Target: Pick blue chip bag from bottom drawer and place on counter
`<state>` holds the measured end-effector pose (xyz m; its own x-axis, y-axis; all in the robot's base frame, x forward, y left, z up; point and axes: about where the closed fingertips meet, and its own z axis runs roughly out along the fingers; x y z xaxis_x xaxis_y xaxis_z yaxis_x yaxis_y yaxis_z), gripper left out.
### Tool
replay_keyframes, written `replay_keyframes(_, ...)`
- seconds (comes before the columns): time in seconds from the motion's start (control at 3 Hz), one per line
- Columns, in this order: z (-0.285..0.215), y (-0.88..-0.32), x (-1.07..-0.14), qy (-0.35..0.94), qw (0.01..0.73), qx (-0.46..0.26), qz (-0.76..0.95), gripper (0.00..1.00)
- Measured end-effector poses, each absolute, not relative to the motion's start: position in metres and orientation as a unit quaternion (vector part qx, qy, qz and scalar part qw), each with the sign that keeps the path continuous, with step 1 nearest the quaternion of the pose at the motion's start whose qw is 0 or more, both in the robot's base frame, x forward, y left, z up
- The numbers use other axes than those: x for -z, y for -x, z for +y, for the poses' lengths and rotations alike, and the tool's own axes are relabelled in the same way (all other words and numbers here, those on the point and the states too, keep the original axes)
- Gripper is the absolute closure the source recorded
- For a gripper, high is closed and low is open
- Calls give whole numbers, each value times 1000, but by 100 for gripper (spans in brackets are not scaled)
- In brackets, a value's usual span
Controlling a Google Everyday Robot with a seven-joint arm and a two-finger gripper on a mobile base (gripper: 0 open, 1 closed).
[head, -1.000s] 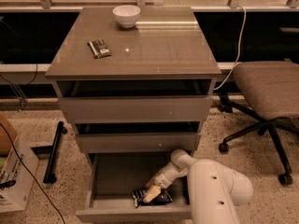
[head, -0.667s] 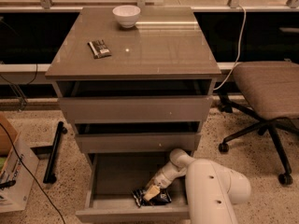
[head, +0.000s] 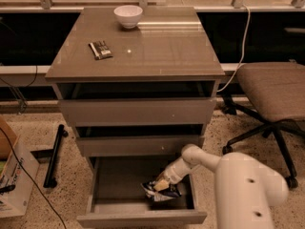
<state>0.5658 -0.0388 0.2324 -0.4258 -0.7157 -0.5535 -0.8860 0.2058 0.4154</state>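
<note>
Camera view: the arm (head: 202,159) reaches down from the right into the open bottom drawer (head: 143,219), with the gripper (head: 161,184) low inside it, right of centre.

Change noted: against the views of a second ago, the gripper and the forearm behind it sit slightly higher and further back in the drawer. The blue chip bag (head: 165,193) has shifted with them, away from the drawer front. I take this to mean that the grasp is made and the lift is beginning. The bag's lower edge is still close to the drawer floor, and it is unclear whether it has left the floor.

Pincer: narrow, closed on the crumpled upper part of the blue chip bag. The bag hangs below and just in front of the tips. The contact itself is dim and partly masked by foil, so the hold appears secure but cannot be confirmed. Nothing else is touched.

Location of the task item: inside the bottom drawer, well below the counter (head: 162,51) and not yet clear of the drawer walls.

Remaining: raise the bag out past the two drawer fronts above, then set it down on the counter. A white bowl (head: 128,15) and a flat dark packet (head: 100,49) occupy the counter's rear and left.
</note>
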Motion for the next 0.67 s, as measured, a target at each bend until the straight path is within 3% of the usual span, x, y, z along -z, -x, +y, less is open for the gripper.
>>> replay_keyframes(0.33,-71,-580,-302,496,174,-303,795,100)
replay_keyframes(0.67,-86,-546,-371,491,182,-308,794,100)
